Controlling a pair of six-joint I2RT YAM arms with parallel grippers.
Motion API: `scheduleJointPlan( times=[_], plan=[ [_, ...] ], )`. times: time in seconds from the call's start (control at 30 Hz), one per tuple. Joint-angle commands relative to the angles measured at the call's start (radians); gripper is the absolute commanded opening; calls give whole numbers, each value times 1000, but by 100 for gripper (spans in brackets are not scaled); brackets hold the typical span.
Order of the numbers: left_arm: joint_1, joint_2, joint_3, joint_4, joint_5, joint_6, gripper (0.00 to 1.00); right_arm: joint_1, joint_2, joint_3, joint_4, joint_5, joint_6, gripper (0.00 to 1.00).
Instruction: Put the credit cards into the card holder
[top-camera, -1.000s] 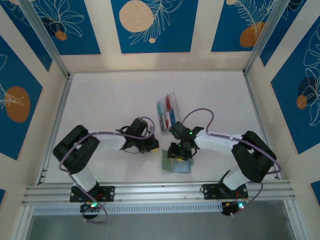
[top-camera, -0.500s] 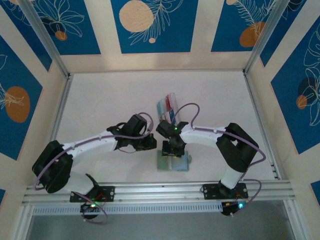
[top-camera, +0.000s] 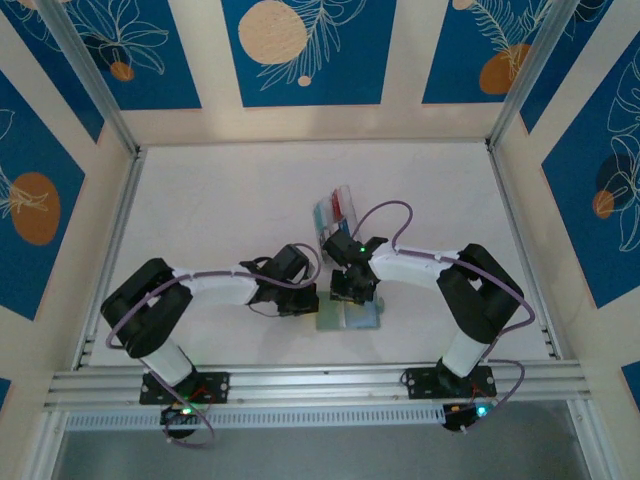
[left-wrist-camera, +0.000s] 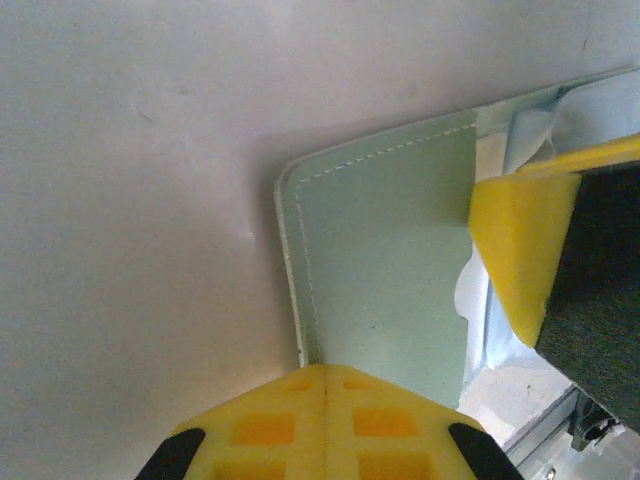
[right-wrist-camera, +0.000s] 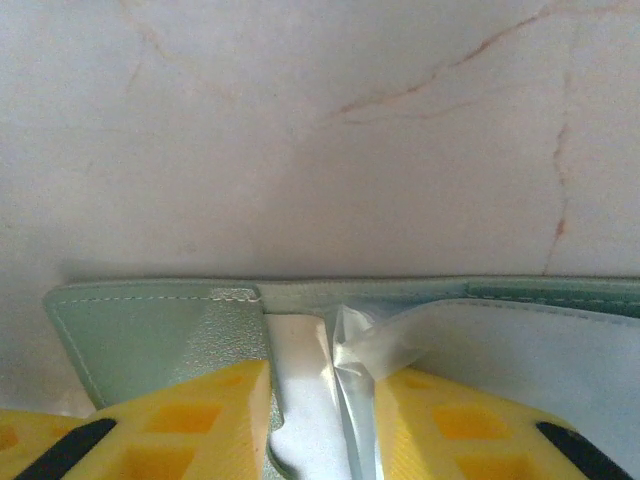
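- Left gripper (left-wrist-camera: 325, 385) is closed, its tips at the edge of the card holder (left-wrist-camera: 390, 250), which lies open on the table (left-wrist-camera: 130, 200).
- Right gripper (right-wrist-camera: 320, 400) straddles a white card (right-wrist-camera: 300, 385) and a clear sleeve (right-wrist-camera: 365, 345); I can't tell if it's pinching.
- My worry: the sleeve crumples, jamming the card.

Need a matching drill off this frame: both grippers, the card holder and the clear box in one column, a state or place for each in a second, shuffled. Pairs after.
Column one
1. left gripper
2. right gripper
3. card holder
4. clear box

Column two
A. farther back than both grippers, red and blue showing inside
B. fingers apart, clear sleeve between them
C. sage green, opened out
D. fingers together, at the card holder's edge

Pairs: 1-D, 2-B, 3-C, 4-A
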Motion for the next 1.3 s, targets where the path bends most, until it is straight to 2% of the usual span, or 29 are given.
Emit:
scheduleJointPlan(
  times=[0.0,0.07,0.2,0.47,0.63,0.87,1.07,1.27],
  plan=[
    [-8,-80,10,-83,-108,3,3,-7,22,-11,30,8,-24,31],
    [-10,-132,38,-146,-147,13,3,-11,30,-13,32,0,-30,29],
    [-22,-166,82,-141,-94,3,4,-21,45,-14,35,-14,-40,25],
    [-41,-16,81,-13,-20,-46,3,-33,22,-14,29,-37,-50,25],
    [-39,63,32,53,-22,-69,2,-35,-34,-2,-16,-25,-82,26],
    [-39,82,-27,62,-48,-61,2,-48,-111,21,-130,65,-177,31],
    [-39,68,-37,58,-52,-45,2,-68,-74,61,-192,151,-273,30],
    [-40,68,-41,71,-43,-52,2,-78,-19,72,-178,143,-305,30]
  ],
)
